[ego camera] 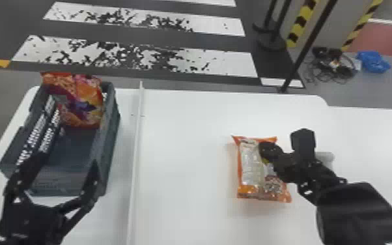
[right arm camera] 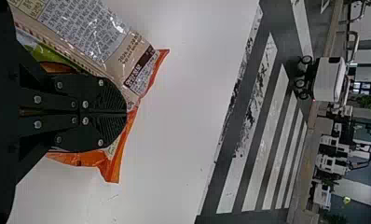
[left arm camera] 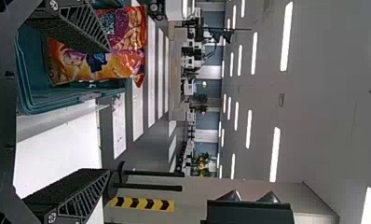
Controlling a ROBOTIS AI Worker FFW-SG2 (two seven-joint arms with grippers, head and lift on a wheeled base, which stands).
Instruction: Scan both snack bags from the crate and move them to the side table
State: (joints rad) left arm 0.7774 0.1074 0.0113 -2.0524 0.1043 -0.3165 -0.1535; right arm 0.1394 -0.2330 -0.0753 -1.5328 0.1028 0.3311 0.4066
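Nearest us, at four o'clock, our right arm [ego camera: 361, 211] runs in to the right tool [ego camera: 268, 149], narrowed and holding the orange bag [ego camera: 250, 166] at the worktop [ego camera: 185, 156]; we cannot tell whether the bag touches it. At eight o'clock, we have the left tool [ego camera: 70, 159] wide and empty by the crate [ego camera: 109, 136]. The crate sits at nine o'clock, the red bag [ego camera: 84, 110] upright inside its twelve o'clock end.
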